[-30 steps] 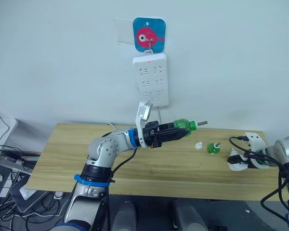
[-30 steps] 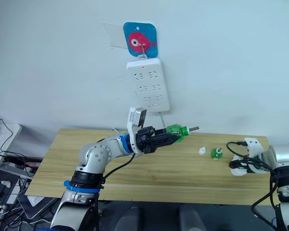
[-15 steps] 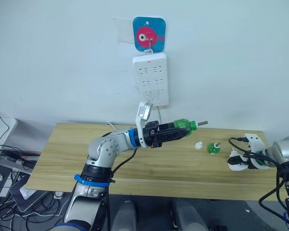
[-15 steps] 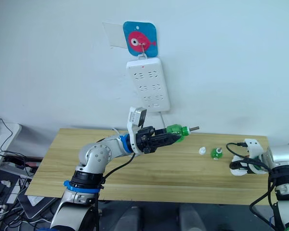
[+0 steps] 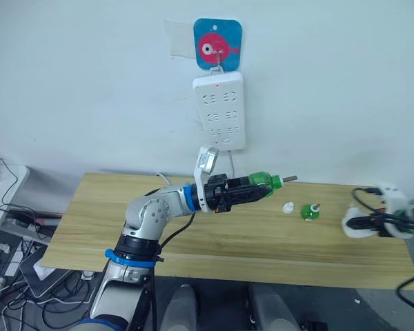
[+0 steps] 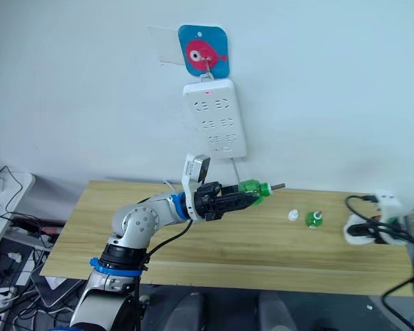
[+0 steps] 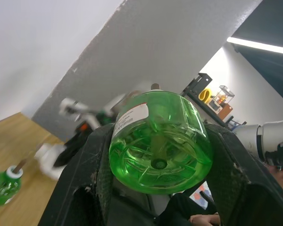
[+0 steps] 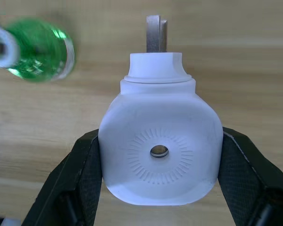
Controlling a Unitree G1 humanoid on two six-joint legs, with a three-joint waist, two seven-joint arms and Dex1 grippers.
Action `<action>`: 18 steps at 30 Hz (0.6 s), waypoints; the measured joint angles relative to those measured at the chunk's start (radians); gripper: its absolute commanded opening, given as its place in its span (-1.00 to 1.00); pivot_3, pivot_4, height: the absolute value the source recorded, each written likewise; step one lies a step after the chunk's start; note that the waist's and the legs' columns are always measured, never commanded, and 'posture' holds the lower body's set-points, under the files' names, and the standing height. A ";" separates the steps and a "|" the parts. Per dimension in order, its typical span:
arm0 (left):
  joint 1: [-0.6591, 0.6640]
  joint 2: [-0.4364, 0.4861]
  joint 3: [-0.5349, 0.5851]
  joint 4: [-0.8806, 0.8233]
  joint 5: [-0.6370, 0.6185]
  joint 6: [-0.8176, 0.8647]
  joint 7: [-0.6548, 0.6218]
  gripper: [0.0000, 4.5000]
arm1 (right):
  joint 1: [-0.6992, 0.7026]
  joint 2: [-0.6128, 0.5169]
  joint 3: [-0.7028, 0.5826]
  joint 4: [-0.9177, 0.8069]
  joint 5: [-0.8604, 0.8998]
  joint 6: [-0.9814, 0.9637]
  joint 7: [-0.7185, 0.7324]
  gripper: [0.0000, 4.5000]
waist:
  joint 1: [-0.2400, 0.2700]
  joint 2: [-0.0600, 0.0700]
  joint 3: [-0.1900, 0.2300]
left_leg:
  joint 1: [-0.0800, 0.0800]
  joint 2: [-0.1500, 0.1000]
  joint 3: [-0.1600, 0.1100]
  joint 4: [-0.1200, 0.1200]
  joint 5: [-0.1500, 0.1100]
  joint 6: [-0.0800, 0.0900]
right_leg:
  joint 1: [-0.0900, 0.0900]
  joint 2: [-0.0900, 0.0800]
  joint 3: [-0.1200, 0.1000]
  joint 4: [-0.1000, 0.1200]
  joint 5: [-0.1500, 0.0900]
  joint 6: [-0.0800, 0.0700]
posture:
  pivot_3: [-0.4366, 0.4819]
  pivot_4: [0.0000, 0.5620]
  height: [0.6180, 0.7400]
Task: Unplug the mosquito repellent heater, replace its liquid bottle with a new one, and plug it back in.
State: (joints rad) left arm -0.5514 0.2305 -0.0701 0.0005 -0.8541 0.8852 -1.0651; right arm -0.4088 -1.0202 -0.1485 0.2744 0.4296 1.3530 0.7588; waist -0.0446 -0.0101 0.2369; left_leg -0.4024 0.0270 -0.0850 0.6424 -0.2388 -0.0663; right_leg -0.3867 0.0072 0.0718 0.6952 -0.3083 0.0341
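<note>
Mosquito repellent heater (image 8: 160,147) sits clamped between the right gripper (image 8: 160,188) fingers at the far right of the left eye view, low over the wooden table (image 5: 110,227), already off the white power strip (image 5: 221,110) that hangs on the wall in the upper middle of the frame. In the right wrist view its round vent faces the camera and its two metal prongs point away, toward the upper middle of that frame, so its long axis runs along the fingers. Whether its bottle opening is empty cannot be told from these views.

The left gripper (image 5: 243,192) is closed on a full green bottle (image 5: 261,181), held in the air at the middle of the frame. The bottle lies almost level, base in the fingers and dark wick tip pointing toward the right edge of the frame, at the heater. A second green bottle (image 5: 308,212) stands on the table right of middle, with a small white cap (image 5: 287,206) just beside it.

Judging by this, the swap step is in hand: the old bottle looks to be out and the new one waits to go in. The next move calls for bringing the two grippers together, lining the wick and neck with the heater's socket, then turning the bottle home before going back to the strip
</note>
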 measured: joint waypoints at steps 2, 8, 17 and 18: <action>-0.006 0.007 -0.006 0.011 0.004 -0.004 -0.023 0.02 | 0.090 -0.047 -0.135 -0.131 0.121 0.079 0.101 0.32 | 0.001 0.000 0.000 | 0.000 0.000 0.000 -0.001 0.000 0.000 | 0.000 0.000 0.000 -0.001 0.000 0.000 | -0.14 -0.23 1.00; -0.016 0.031 -0.035 0.057 0.029 -0.021 -0.097 0.02 | 0.210 -0.030 -0.412 -0.268 0.685 0.252 0.150 0.32 | -0.013 -0.003 0.002 | 0.000 0.001 0.002 0.001 0.000 0.000 | 0.001 0.001 0.001 -0.002 0.001 0.001 | -0.21 -0.24 1.00; -0.048 0.044 -0.052 0.091 0.032 -0.019 -0.156 0.02 | 0.410 -0.045 -0.395 -0.385 1.487 0.004 -0.312 0.32 | -0.015 -0.007 0.004 | -0.008 0.001 0.001 0.002 0.000 0.000 | -0.001 0.001 0.001 -0.011 0.003 0.006 | -0.25 -0.25 1.00; -0.053 0.043 -0.056 0.091 0.032 -0.018 -0.164 0.02 | 0.427 -0.034 -0.392 -0.418 1.499 -0.027 -0.317 0.32 | -0.015 -0.007 0.004 | -0.009 0.001 0.001 0.002 0.000 0.000 | -0.002 0.001 0.000 -0.014 0.004 0.007 | -0.25 -0.25 1.00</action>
State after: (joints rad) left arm -0.6047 0.2731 -0.1259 0.0919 -0.8217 0.8677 -1.2290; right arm 0.0182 -1.0539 -0.5404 -0.1438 1.9291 1.3262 0.4421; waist -0.0599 -0.0166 0.2407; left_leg -0.4113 0.0282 -0.0838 0.6439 -0.2390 -0.0658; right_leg -0.3883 0.0081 0.0722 0.6816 -0.3044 0.0415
